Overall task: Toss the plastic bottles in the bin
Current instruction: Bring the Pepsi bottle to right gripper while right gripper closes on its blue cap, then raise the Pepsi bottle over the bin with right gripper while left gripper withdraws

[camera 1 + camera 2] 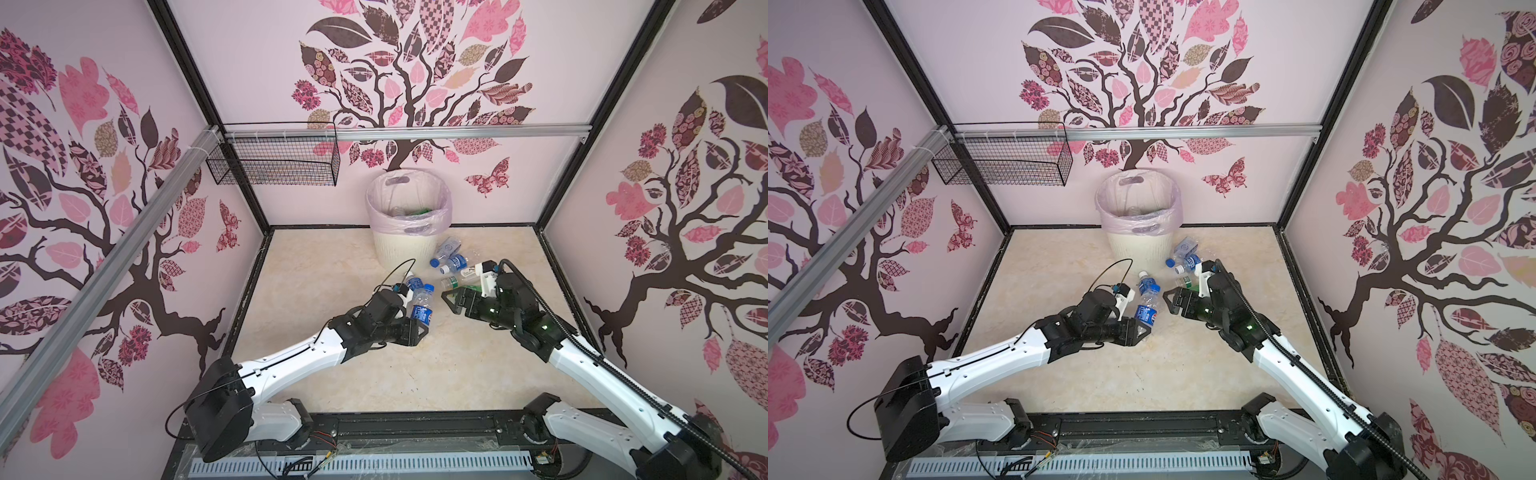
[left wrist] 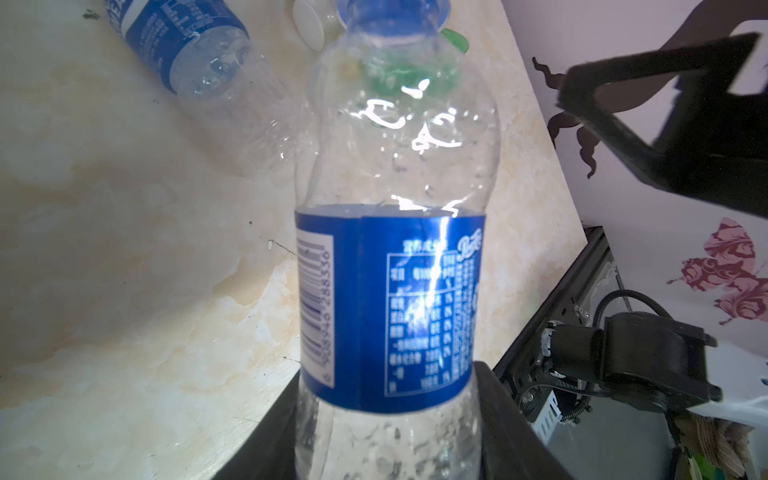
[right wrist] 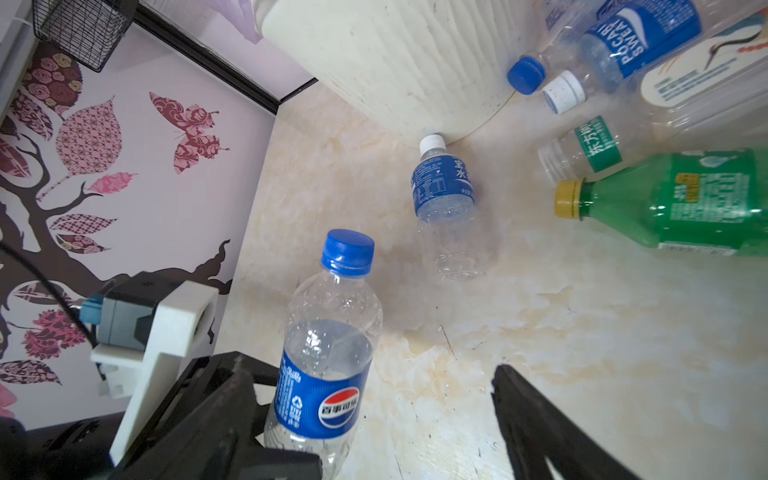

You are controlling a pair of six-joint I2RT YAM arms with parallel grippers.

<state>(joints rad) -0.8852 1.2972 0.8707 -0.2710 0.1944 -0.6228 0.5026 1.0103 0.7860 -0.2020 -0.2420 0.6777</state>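
My left gripper (image 1: 419,328) (image 2: 388,436) is shut on the lower body of a clear plastic bottle (image 1: 422,307) (image 2: 390,291) (image 3: 328,361) with a blue cap and blue label, held above the floor with its cap towards the bin (image 1: 407,249) (image 1: 1138,249). My right gripper (image 1: 451,301) (image 3: 374,374) is open and empty, just right of that bottle. A white-capped bottle (image 1: 413,282) (image 3: 444,195) lies on the floor before the bin. Several bottles (image 1: 451,257) lie right of the bin, among them a green one (image 3: 698,203). Bottles show inside the bin's pink bag.
A black wire basket (image 1: 274,160) hangs on the back-left rail, above the floor. Walls with black frame posts close in the marble-patterned floor (image 1: 374,374) on three sides. The arms' bases stand at the front edge.
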